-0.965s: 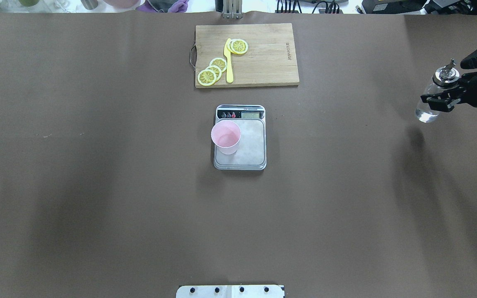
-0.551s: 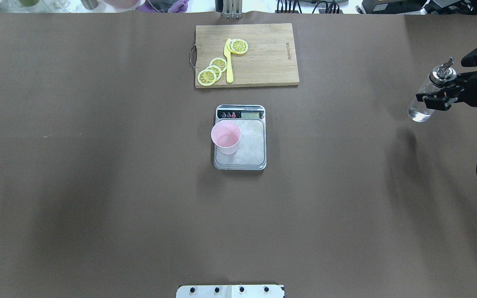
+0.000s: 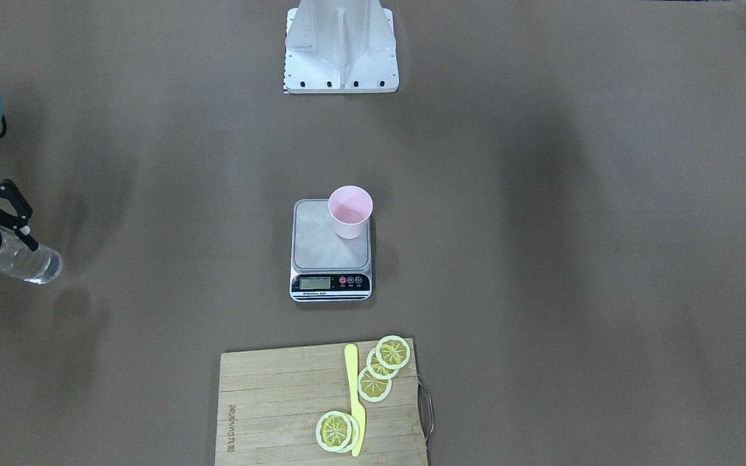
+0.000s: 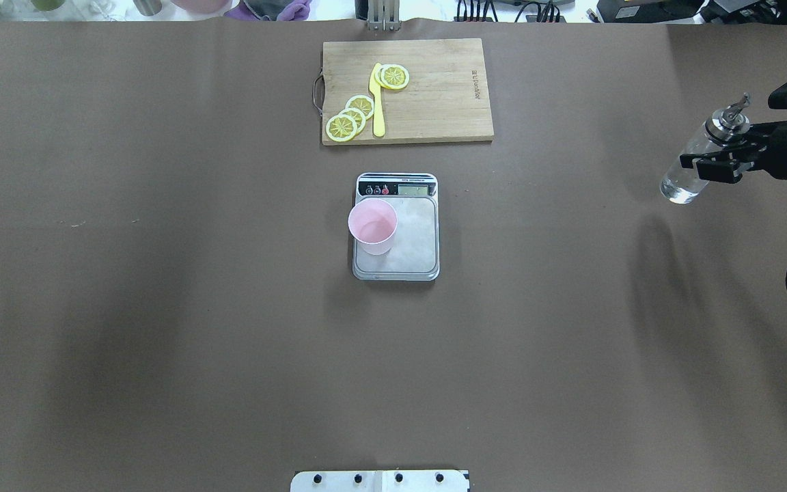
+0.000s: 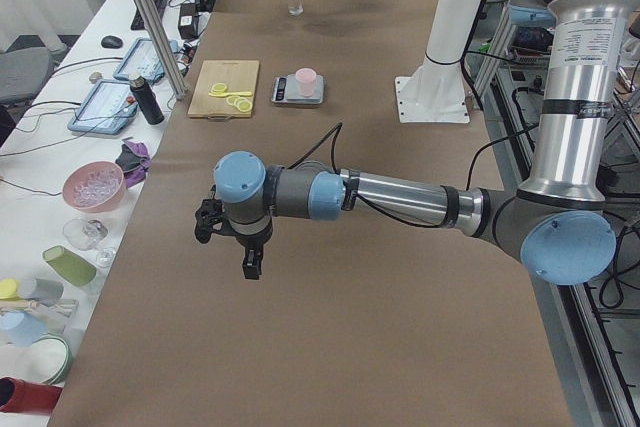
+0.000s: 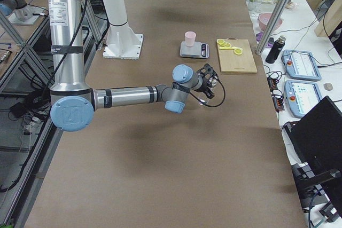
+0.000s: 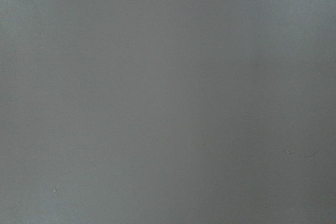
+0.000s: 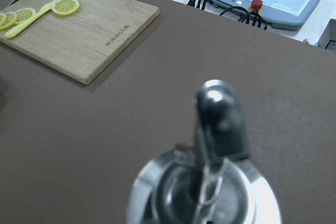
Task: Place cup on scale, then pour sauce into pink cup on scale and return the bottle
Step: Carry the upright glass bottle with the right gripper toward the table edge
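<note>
Far out at 9 o'clock, past the edge of the overhead view: left gripper (image 5: 228,250) hanging over bare counter (image 4: 161,273), caught only by the side camera, wide open. At centre: cup (image 4: 372,223) upright on the scale (image 4: 412,240), crowded into the platform's 10 o'clock corner; first step done, by the look of it. At 12 o'clock from the scale: wooden cutting board (image 4: 434,96) with lemon slices (image 4: 351,116) and a yellow knife (image 4: 377,102), no part of this job. Well off at 3 o'clock: bottle (image 4: 688,169) lifted clear of the counter, clamped just under its metal cap by the right gripper (image 4: 714,164), closed firmly on the glass; cap leaning toward 1 o'clock, base toward 7, sauce (image 4: 677,190) pooled low in the glass. Step in hand, most likely: carrying the bottle across for the pour. To do it well: travel toward 9 o'clock with cap kept above base, to avoid early drips on the counter; stay high enough to clear the cup's rim; stop with the spout (image 4: 739,104) over the cup's mouth, not over bare platform; tilt slowly, given the barely visible liquid; avoid nudging the cup, light and close to the platform's edge.
</note>
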`<state>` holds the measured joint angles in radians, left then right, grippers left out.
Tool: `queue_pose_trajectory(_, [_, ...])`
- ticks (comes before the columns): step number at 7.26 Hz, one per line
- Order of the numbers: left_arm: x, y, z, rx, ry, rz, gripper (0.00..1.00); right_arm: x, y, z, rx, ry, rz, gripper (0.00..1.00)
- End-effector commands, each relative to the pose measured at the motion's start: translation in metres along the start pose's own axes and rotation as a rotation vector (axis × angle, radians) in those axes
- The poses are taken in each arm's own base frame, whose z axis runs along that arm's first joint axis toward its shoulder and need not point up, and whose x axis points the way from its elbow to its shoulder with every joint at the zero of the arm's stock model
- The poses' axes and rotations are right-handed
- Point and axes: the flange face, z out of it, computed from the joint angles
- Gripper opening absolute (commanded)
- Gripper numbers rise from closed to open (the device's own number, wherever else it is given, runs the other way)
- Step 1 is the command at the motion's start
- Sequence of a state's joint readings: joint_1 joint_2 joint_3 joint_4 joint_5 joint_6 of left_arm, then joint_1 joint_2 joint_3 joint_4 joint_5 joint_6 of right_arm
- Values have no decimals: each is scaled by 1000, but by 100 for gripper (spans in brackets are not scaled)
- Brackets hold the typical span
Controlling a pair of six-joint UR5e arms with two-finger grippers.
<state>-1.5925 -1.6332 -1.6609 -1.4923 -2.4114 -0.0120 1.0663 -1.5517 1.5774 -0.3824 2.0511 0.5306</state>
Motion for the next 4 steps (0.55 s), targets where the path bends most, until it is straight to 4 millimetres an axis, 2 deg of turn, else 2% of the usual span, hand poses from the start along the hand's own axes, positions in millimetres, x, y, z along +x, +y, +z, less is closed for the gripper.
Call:
queue_pose_trajectory(1, [-1, 2, 1, 0, 0, 7, 98, 17, 22, 9, 9, -5, 8, 34])
queue_pose_trajectory(4, [-1, 3, 0, 2, 0, 6, 98, 33, 41, 19, 10, 2, -2, 36])
